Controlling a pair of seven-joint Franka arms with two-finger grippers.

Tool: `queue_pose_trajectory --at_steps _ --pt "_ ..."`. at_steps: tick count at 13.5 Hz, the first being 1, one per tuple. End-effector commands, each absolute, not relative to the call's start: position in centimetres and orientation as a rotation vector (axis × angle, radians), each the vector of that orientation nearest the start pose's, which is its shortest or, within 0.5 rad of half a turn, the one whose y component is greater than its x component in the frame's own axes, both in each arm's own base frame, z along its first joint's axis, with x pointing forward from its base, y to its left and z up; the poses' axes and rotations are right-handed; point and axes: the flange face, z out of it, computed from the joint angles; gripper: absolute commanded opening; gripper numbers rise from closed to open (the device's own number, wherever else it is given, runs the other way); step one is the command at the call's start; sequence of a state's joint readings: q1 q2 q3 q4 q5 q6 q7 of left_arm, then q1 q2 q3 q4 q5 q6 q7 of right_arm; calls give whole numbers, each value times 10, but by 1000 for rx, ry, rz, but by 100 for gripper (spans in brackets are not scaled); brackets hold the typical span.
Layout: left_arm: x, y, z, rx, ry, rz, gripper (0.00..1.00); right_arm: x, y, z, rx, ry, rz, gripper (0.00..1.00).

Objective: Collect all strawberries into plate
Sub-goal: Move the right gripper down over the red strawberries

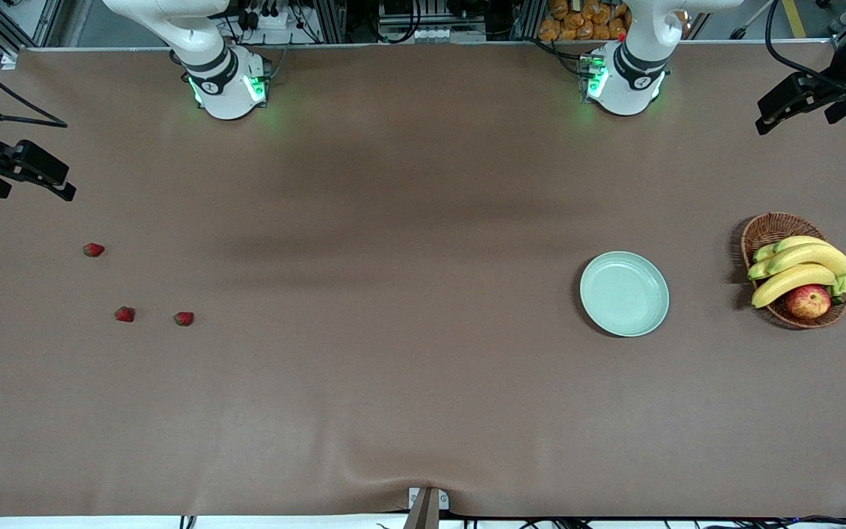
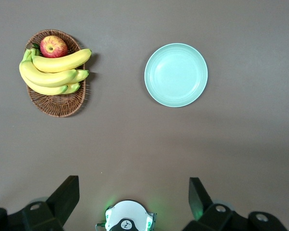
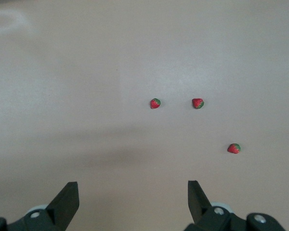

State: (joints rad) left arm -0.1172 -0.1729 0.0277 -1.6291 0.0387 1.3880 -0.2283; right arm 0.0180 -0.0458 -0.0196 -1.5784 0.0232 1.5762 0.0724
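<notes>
Two strawberries (image 1: 183, 318) (image 1: 124, 314) lie nearest the camera, a third (image 1: 93, 250) farther; plate (image 1: 624, 294) empty. Left gripper (image 2: 132, 202) and right gripper (image 3: 132, 202) raised, fingers apart.

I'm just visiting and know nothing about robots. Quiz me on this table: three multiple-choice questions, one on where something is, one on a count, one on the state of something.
1. Where do the strawberries lie?
A. In the basket
B. On the bare table, toward the right arm's end
C. On the plate

2. How many strawberries are there?
A. Two
B. Three
C. Five

3. What is the state of the plate?
A. Empty
B. Holding one strawberry
C. Holding a banana

Answers:
1. B: the strawberries sit on the brown table, apart from the plate and the basket, which are toward the left arm's end.
2. B: three red berries show in the front and right wrist views.
3. A: its mint surface is bare; the bananas and the apple are in the basket.

Both the left tool and the right tool are open, holding nothing.
</notes>
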Motion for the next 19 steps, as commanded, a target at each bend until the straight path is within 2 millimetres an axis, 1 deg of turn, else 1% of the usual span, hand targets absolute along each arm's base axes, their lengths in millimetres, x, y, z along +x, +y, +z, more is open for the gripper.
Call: queue_pose_trajectory --at_steps 1,2,4,5,7,9,10,11,12,13,15,17,18,19 --pt "479 -37 677 -3105 -203 112 100 541 0 647 -3109 101 -46 100" --pt "480 -36 682 -3103 -213 97 100 541 1 647 -3107 101 -46 100" --pt "485 -38 680 -3100 -207 101 100 541 1 647 -3107 101 -46 100" --pt "487 -40 683 -3105 -204 90 100 541 1 647 -3107 101 -44 100" --pt "486 -39 684 -3101 -210 94 100 541 1 647 -3107 101 -46 100" --pt "487 -40 680 -3097 -205 107 100 541 1 647 -3107 99 -46 100" --pt "490 -41 675 -3097 -197 124 100 541 2 647 -3109 96 -46 100" --pt "489 -44 674 -3095 -204 126 100 541 2 647 -3109 94 -44 100" --pt "489 -44 674 -3095 -202 128 100 544 3 642 -3110 92 -32 100" --pt "489 -42 673 -3095 -195 131 100 552 3 627 -3111 95 13 100" --pt "489 -44 672 -3094 -194 135 100 554 3 621 -3115 90 44 100" --pt "488 -47 673 -3093 -197 137 100 560 2 609 -3123 91 75 100" --pt "488 -47 673 -3093 -197 137 100 564 -2 603 -3124 103 84 100" --pt "488 -48 673 -3095 -197 137 100 569 -2 591 -3122 106 118 100"
